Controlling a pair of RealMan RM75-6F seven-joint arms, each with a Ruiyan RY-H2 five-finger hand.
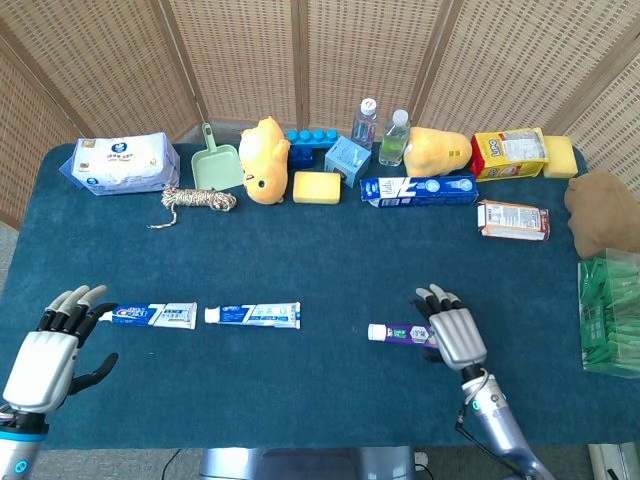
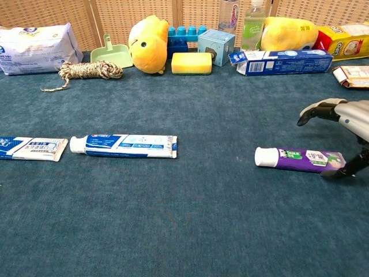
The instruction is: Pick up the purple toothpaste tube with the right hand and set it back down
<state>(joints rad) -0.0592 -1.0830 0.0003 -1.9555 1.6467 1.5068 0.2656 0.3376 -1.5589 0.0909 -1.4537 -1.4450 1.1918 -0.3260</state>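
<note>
Over on the left, the left hand (image 1: pixel 45 350) hovers empty, fingers spread, above the worktop (image 1: pixel 320 250). The purple toothpaste tube (image 2: pixel 304 159) lies flat, unlifted. The right hand (image 2: pixel 343 130) arches open over its tail end, thumb beside it, but whether it's touching is hard to tell, with the chest view cropping it.
</note>
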